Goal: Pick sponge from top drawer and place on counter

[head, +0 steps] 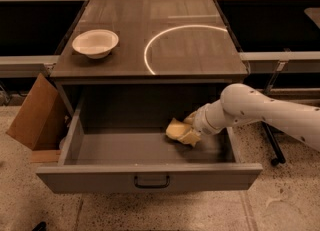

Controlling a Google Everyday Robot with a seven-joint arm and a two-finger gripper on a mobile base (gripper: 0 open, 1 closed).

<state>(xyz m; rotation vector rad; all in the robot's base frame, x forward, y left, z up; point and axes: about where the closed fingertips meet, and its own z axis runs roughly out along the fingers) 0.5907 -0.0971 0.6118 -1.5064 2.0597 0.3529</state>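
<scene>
The top drawer [120, 147] is pulled open below the counter [195, 57], its dark handle [151, 181] on the front. The pale yellow sponge [174, 129] lies on the drawer floor, right of the middle. My gripper [191, 136] reaches down into the drawer from the right on the white arm [260, 112] and sits right against the sponge's right side, touching it. The counter has a thin white arc [150, 50] marked on it.
A white bowl [95, 42] stands on the counter's left part. A brown cardboard box [37, 112] leans on the floor to the left of the drawer. Dark shelving runs on both sides of the cabinet. A dark stand leg [272, 145] is behind the arm.
</scene>
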